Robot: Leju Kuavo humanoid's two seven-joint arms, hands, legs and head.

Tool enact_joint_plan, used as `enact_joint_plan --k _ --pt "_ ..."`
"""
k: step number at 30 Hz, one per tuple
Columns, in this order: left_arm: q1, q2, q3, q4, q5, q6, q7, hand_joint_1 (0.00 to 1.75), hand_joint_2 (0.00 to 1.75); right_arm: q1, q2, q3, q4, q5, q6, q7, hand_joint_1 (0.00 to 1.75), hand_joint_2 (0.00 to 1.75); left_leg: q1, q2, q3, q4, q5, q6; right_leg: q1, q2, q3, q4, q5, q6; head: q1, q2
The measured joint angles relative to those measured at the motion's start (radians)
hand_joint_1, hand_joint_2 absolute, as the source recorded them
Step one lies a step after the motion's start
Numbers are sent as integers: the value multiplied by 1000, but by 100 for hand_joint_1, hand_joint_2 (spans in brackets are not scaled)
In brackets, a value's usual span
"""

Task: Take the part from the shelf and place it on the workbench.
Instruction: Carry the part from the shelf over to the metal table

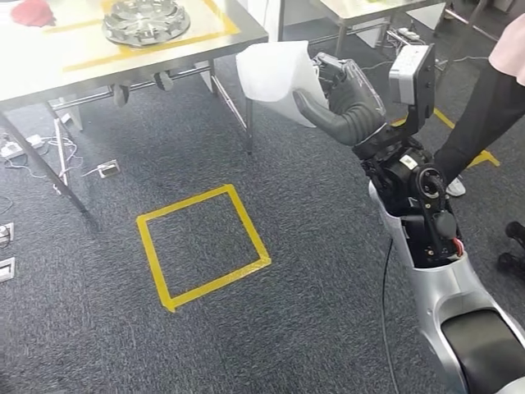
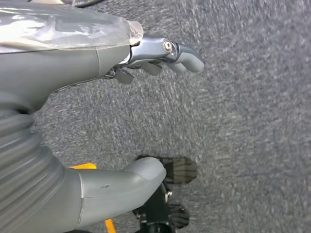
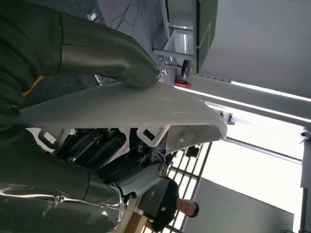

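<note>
I have the white part (image 1: 276, 74) clasped in my right hand (image 1: 347, 103) (left hand (image 2: 161, 53) hangs released, fingers apart); setting it on the desk (image 1: 37, 66) remains.

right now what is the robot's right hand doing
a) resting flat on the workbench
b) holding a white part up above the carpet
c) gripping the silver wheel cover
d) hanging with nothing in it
b: in the head view the right hand grips the white part in the air over the grey carpet, short of the workbench, where the silver wheel cover lies untouched.
</note>
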Motion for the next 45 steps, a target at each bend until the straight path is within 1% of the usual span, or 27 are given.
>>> enact_joint_plan --k 2,3,4,7,8,9,10,11,12,13,14,15,16,17,19,20,21,22,23,25,26,27,28,32,38,42,45 --pt "-2 0 0 0 0 0 0 0 175 1 -1 -2 0 0 0 0 175 175 1 -15 1 -1 1 7 -2 39 -56 126 -67 4 12 0" --pt "-2 0 0 0 0 0 0 0 175 1 -1 -3 0 0 -1 0 175 175 1 -20 1 -1 1 8 -2 46 -79 176 -90 5 16 0" --pt "-2 0 0 0 0 0 0 0 175 1 -1 -3 0 0 -1 0 175 175 0 -23 0 -1 1 9 -2 49 -93 205 -102 5 19 0" --pt "-2 0 0 0 0 0 0 0 175 2 -1 -3 0 0 -1 0 175 175 0 -25 0 -1 1 9 -2 50 -103 226 -109 6 20 0" --pt "-1 -1 0 0 0 0 0 0 175 4 -1 -3 0 0 -1 0 175 175 -1 -33 1 0 1 9 -2 51 -112 239 -104 5 22 0" --pt "-1 -1 0 0 0 0 0 0 175 5 -1 -3 0 0 -1 1 175 175 -2 -48 2 1 1 8 -1 62 -93 190 -65 0 27 0" --pt "-1 -2 0 0 0 0 0 0 175 5 -1 -4 0 0 -1 1 175 175 -4 -65 2 3 1 7 -1 82 -68 129 -25 -7 33 0" --pt "-1 -3 0 0 0 0 0 0 175 4 -1 -4 0 0 -1 1 175 175 -5 -83 1 5 1 5 -1 100 -37 52 18 -14 36 0" --pt "-2 -3 0 0 0 1 0 0 175 1 -1 -5 0 0 -1 1 175 175 -5 -97 -2 7 2 0 0 116 -4 -24 52 -19 38 0" --pt "-2 -4 0 0 0 2 0 0 175 0 -1 -5 0 -1 -1 2 175 175 -4 -105 -5 6 5 -6 1 119 2 -38 51 -21 37 0" --pt "0 -4 0 0 -1 2 0 0 175 -1 -1 -5 0 -1 0 2 175 175 -3 -115 -8 5 8 -13 1 111 4 -44 51 -23 37 0" --pt "1 -3 0 0 -1 3 0 0 175 -2 -1 -5 0 -1 0 3 175 175 -2 -117 -10 4 8 -18 0 101 6 -48 54 -26 37 0" --pt "2 -3 0 0 -1 4 0 0 175 -4 -1 -5 0 -2 0 3 175 175 -3 -106 -15 13 1 -23 -2 90 9 -53 57 -31 35 0" --pt "2 -2 0 1 -1 4 0 0 175 -6 -1 -4 0 -3 1 2 175 175 -4 -87 -29 40 -18 -27 -5 80 11 -58 60 -36 29 0" --pt "-1 -1 0 1 -1 5 0 0 175 -8 -2 -4 0 -5 1 2 175 175 -4 -42 -87 162 -83 -35 -5 58 11 -62 63 -42 13 0" --pt "-2 -1 0 1 -2 5 0 0 175 -7 -2 -4 1 -5 1 3 175 175 -2 -30 -122 234 -114 -39 -5 48 9 -62 63 -43 6 0" --pt "-1 -2 0 1 -2 6 1 0 175 -6 -2 -4 2 -5 1 3 175 175 0 -25 -145 286 -130 -42 -4 40 8 -62 63 -43 2 0" --pt "0 -2 0 1 -2 6 1 0 175 -6 -2 -4 2 -5 1 3 175 175 2 -22 -150 300 -127 -44 -4 33 7 -62 63 -43 -1 0" --pt "1 -3 0 1 -2 7 2 0 175 -5 -2 -4 3 -5 0 2 175 175 4 -19 -134 274 -107 -45 -5 28 8 -61 62 -42 -5 0" --pt "1 -2 0 1 0 10 4 0 175 -6 -2 -4 3 -5 -3 -2 175 175 5 -12 -56 133 -45 -42 -4 19 10 -61 60 -38 -11 0" --pt "-1 -1 0 1 1 12 6 0 175 -7 -2 -4 3 -5 -5 -4 175 175 4 -8 -21 68 -25 -38 -2 16 9 -59 58 -34 -14 0" --pt "-1 0 0 1 3 12 9 0 175 -8 -2 -4 3 -5 -8 -6 175 175 2 -5 3 23 -14 -33 1 14 9 -58 57 -29 -14 0" --pt "-1 0 0 1 5 11 13 0 175 -8 -2 -5 3 -5 -9 -8 175 175 2 -3 13 3 -14 -29 4 13 7 -55 54 -26 -13 0" --pt "4 0 0 1 16 -3 32 0 175 -9 -3 -4 4 -5 -10 -11 175 175 -1 -5 16 0 -17 -24 5 14 10 -55 52 -44 1 0" --pt "5 0 0 1 25 -9 41 0 175 -11 -3 -4 4 -5 -10 -14 175 175 -5 -6 16 1 -20 -15 2 14 16 -66 57 -32 13 0" --pt "6 1 0 1 25 0 39 0 175 -10 -3 -4 5 -5 -9 -16 175 175 -6 -6 16 2 -21 -13 2 14 16 -69 57 -18 14 0" --pt "6 1 0 1 27 1 43 0 175 -10 -4 -5 8 -5 -4 -20 175 175 -6 -5 16 2 -21 -13 2 14 16 -69 57 -13 11 0"
